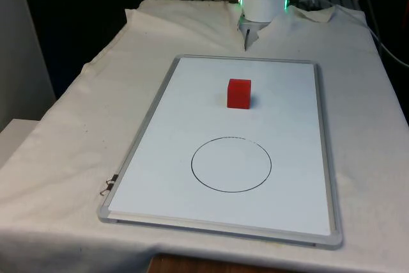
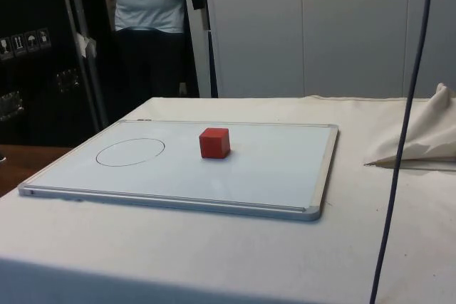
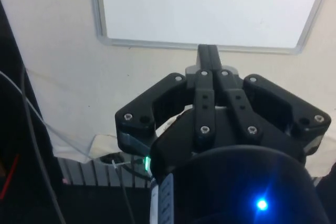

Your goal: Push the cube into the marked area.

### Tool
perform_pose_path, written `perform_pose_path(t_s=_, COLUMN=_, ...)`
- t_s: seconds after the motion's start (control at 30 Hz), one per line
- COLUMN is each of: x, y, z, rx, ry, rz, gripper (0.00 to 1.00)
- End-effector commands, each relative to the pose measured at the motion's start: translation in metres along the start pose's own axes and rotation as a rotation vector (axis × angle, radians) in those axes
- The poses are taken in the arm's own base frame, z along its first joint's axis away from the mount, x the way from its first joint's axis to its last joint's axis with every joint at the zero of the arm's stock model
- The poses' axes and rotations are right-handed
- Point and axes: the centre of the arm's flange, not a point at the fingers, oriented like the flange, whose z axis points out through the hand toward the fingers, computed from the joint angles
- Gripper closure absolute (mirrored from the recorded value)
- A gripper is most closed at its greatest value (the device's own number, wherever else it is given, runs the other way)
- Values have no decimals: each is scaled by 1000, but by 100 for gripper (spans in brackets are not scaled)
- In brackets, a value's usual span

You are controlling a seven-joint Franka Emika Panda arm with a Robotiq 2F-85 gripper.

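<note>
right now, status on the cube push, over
Gripper shut, above cloth short of whiteboard edge. Red cube on board, outside drawn circle. Path between them clear.

One red cube (image 1: 239, 93), one whiteboard (image 1: 160, 158), one drawn circle (image 1: 193, 169), one person (image 2: 146, 5)

Gripper closed, held above the cloth just off the whiteboard's far edge

In the wrist view the black gripper (image 3: 208, 51) has its two fingers (image 3: 205, 59) pressed together with no gap, their tips pointing towards the near rim of the whiteboard (image 3: 110, 40) and lying just short of it. In the front view the arm's white base (image 1: 263, 1) stands beyond the whiteboard's far edge.
</note>
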Motion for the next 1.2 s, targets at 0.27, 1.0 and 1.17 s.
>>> perform_pose_path(t_s=0.27, x=-19, y=6, z=23, rx=-7, ry=23, rz=1, gripper=100)
perform_pose_path(t_s=1.0, x=-36, y=24, z=107, rx=3, ry=20, rz=4, gripper=100)
perform_pose_path(t_s=1.17, x=-34, y=24, z=120, rx=-1, ry=13, rz=4, gripper=100)
